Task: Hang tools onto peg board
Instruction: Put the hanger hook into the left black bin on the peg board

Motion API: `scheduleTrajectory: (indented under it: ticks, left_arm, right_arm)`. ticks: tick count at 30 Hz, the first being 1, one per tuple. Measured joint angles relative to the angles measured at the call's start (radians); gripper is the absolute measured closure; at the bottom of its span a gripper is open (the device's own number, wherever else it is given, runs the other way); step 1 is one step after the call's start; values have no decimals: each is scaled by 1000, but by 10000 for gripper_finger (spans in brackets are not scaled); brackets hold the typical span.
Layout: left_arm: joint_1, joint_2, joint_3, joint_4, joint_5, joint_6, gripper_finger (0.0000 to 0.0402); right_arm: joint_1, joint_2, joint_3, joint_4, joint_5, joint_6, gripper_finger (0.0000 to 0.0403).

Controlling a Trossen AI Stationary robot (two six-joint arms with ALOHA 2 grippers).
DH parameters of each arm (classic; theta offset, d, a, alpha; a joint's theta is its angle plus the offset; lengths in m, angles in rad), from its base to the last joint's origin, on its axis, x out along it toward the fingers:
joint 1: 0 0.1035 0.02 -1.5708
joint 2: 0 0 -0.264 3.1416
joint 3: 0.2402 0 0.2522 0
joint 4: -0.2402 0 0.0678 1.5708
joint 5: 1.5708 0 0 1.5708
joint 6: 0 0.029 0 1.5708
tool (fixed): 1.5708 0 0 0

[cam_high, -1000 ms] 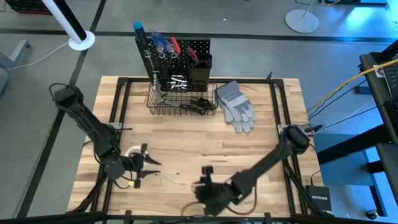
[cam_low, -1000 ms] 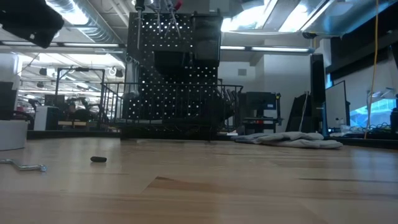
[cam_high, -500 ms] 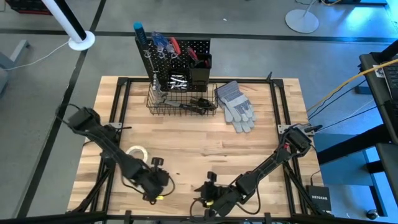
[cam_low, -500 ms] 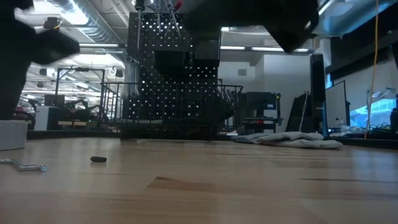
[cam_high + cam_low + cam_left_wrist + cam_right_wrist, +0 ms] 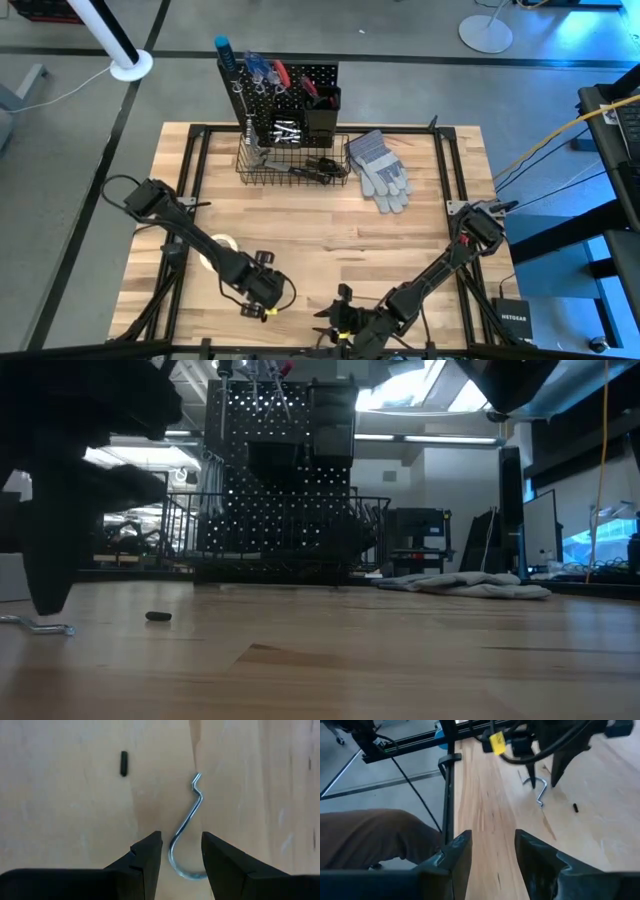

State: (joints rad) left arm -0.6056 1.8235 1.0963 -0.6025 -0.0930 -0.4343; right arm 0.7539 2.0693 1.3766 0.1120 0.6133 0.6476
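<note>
On the wooden table (image 5: 400, 240), far from the peg board (image 5: 290, 95), the left gripper (image 5: 181, 851) hangs open-jawed over a loose hook (image 5: 187, 837); closing off-centre could flick it away. The right gripper (image 5: 492, 847) is open, empty.

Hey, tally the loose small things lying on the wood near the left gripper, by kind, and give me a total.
Silver hook: 1
Small black pin: 1
White tape roll: 1
Total: 3
</note>
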Motion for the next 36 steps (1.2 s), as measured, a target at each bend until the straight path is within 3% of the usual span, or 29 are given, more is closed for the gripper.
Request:
scheduleTrajectory:
  ticks: [9, 19, 36]
  left_arm:
    - [-3, 55, 4, 13, -7, 16, 283]
    - [-3, 62, 3, 17, -8, 58, 393]
    - [-46, 18, -4, 19, -116, 71, 401]
  right_arm:
    - [6, 0, 0, -3, 23, 3, 249]
    - [5, 0, 0, -6, 23, 2, 249]
    - [5, 0, 0, -9, 23, 2, 249]
